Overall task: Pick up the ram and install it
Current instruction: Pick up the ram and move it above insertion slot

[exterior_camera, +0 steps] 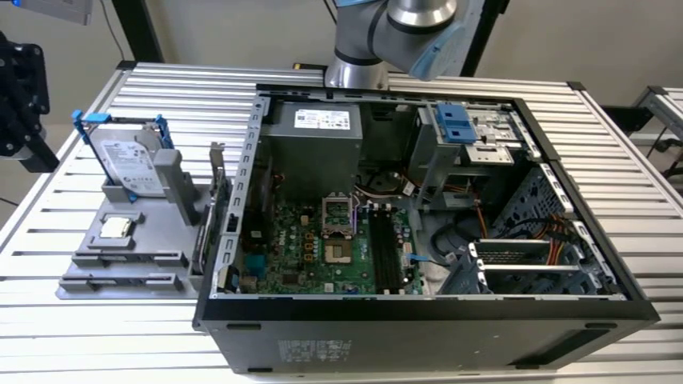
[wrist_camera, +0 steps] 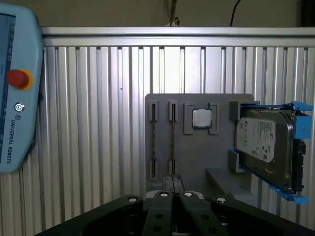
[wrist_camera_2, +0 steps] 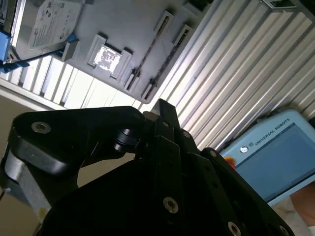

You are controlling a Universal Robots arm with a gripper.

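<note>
Facing grey tray (wrist_camera: 197, 155) | jaws closed, empty | exterior view: open computer case (exterior_camera: 427, 310)

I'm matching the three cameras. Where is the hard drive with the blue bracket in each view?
Exterior view: hard drive on the grey fixture, at the exterior view's left of the computer case.
First wrist view: hard drive at the fixture's edge.
Second wrist view: hard drive at the fixture's edge.
Shared landmark: the processor chip beside it.

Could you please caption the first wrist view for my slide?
Gripper faces a grey fixture holding a processor and hard drive.
</note>
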